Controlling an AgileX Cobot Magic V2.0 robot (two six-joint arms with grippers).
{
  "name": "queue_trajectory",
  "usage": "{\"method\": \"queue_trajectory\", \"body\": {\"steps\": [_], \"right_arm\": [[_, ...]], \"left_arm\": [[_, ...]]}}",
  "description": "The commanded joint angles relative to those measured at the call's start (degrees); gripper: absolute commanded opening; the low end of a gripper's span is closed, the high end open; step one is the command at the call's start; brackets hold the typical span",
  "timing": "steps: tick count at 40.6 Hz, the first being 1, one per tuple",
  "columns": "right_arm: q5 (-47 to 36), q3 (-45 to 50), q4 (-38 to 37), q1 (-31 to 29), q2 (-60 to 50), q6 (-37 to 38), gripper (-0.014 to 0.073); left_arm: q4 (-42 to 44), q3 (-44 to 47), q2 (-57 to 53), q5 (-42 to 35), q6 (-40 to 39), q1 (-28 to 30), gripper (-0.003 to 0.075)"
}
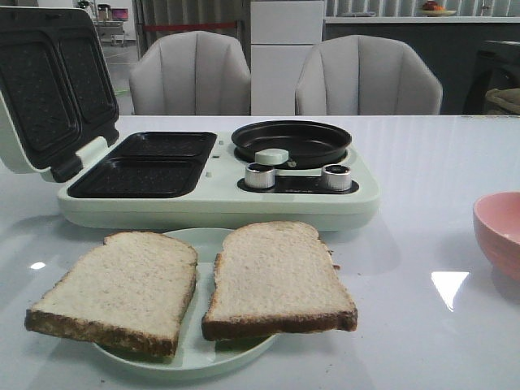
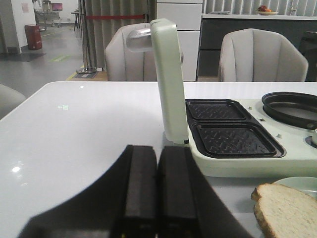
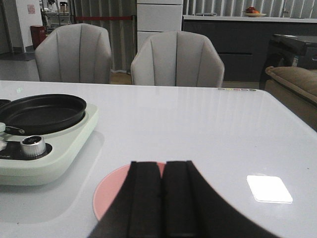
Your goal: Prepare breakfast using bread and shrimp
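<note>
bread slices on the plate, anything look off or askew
Slightly. Both bread slices are too big for the pale green plate, so their crust edges overhang its rim. The right slice's near edge lifts off the plate. Nothing is spilled, and the sandwich maker sits open and empty.

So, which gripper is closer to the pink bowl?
The right gripper. It hangs shut just over the near side of the pink bowl. The left gripper, also shut, is at the near left side of the table, short of the open lid.
</note>
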Motion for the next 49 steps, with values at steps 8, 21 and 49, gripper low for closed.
{"method": "queue_trajectory", "body": {"steps": [8,21,49], "right_arm": [[-4.95,-1.03,0.07,0.14,-1.19,-0.31,0.0045],[-4.95,-1.03,0.07,0.14,-1.19,-0.31,0.0045],[-7.88,-1.03,-0.31,0.14,-1.2,-0.36,0.0045]], "left_arm": [[-0.05,1.74,-1.01,-5.0,-0.42,0.02,0.01],[-0.05,1.74,-1.01,-5.0,-0.42,0.02,0.01],[-0.05,1.74,-1.01,-5.29,-0.42,0.02,0.0099]]}}
